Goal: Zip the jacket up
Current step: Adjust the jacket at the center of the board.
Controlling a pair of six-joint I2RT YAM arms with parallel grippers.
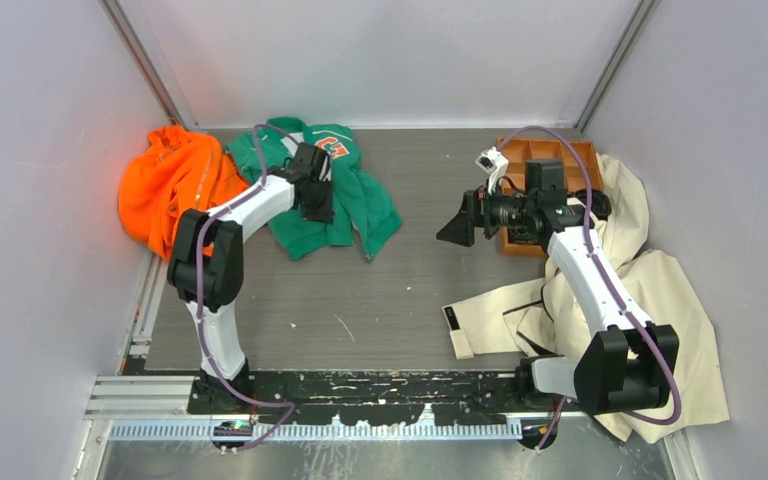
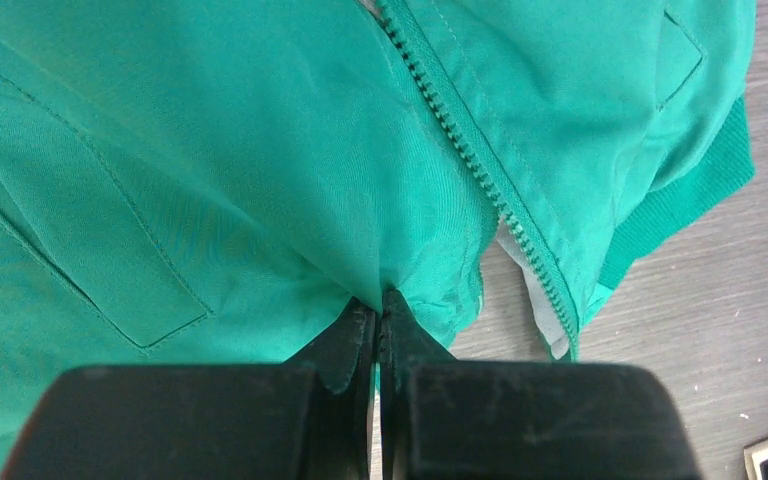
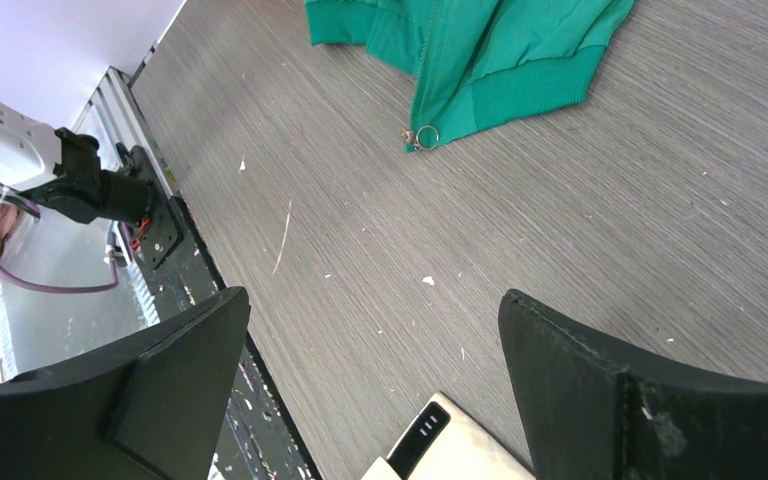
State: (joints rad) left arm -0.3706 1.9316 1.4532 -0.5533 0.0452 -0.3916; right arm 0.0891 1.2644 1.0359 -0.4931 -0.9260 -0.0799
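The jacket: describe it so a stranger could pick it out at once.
On the grey table, look at the far left, where two garments lie together. The jacket is the green one with an orange-and-white chest patch; the other is a bright orange garment.

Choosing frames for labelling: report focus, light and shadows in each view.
Top view: even soft light, faint shadows; the orange garment oversaturated, tinting the wall. Left wrist: zipper teeth sharp, the left claw soft, pinching the jacket. Right wrist: table grain and zipper pull crisp, the open right claw dark.
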